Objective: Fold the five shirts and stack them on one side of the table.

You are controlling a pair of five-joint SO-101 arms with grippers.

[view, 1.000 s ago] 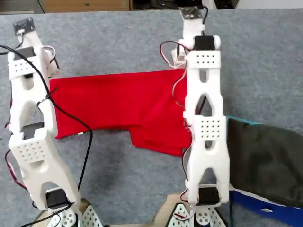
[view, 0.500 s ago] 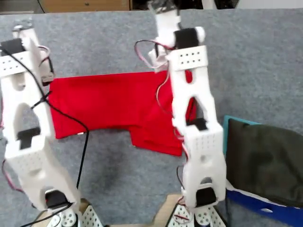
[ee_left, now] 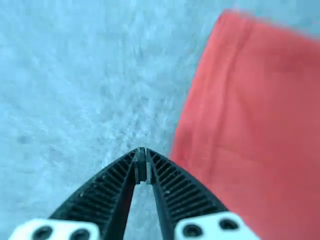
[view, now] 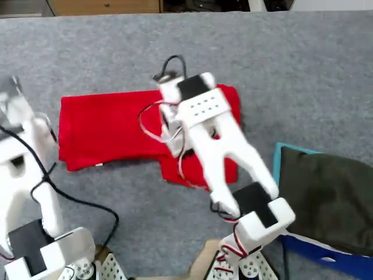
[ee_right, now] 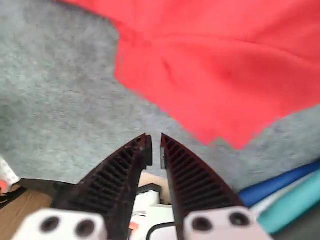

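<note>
Red shirt (view: 111, 128) lies flat on tabletop (view: 303, 70), long axis side-to-side btwn the arms. Left tool (ee_left: 141, 170) pinched closed, empty, over bare tabletop just beside shirt's short edge. Right tool (ee_right: 152, 147) a crack open, empty, near shirt's near edge. Vs 1 s ago: both arms pulled back from far side, and right arm swung inward over shirt.

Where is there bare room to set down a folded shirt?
Bare table runs along the far side beyond the red shirt, widest beyond the dark shirt pile. A smaller patch lies between the red shirt's near edge and the arm bases. The near right is crowded by pile and right arm.
</note>
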